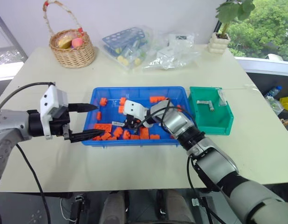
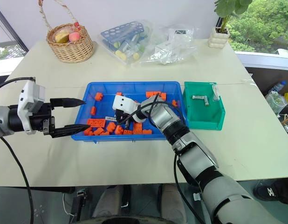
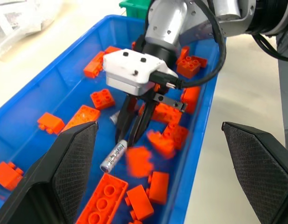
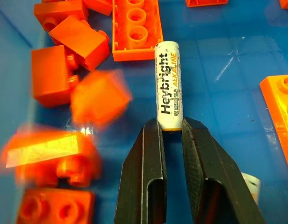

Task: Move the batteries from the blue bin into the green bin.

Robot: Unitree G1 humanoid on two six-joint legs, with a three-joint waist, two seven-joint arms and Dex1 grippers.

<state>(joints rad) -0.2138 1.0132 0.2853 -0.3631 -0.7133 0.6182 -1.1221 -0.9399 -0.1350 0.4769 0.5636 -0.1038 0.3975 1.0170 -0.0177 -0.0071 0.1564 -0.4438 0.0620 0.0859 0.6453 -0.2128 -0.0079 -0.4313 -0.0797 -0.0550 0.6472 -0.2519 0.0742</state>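
The left hand hovers at the near left end of the blue bin, its two black fingers spread wide apart with nothing between them. The right hand reaches down into the middle of the same bin, and its fingers are clenched on one end of a battery. That battery lies on the blue floor among the orange bricks, and its label reads "Heybright" with "ALKALINE" in smaller orange letters beside it. A second pale cylinder end peeks out just beside the right fingers; it cannot be told for certain what it is. More than a dozen orange bricks are scattered through the bin, most crowded along its near wall; two beside the held battery are blurred.

To the right, just beside the blue bin, stands the one green bin, with two batteries in it. At the far side of the tabletop are one wicker basket, two clear plastic bags, one of them holding a blue rack, and one potted plant.
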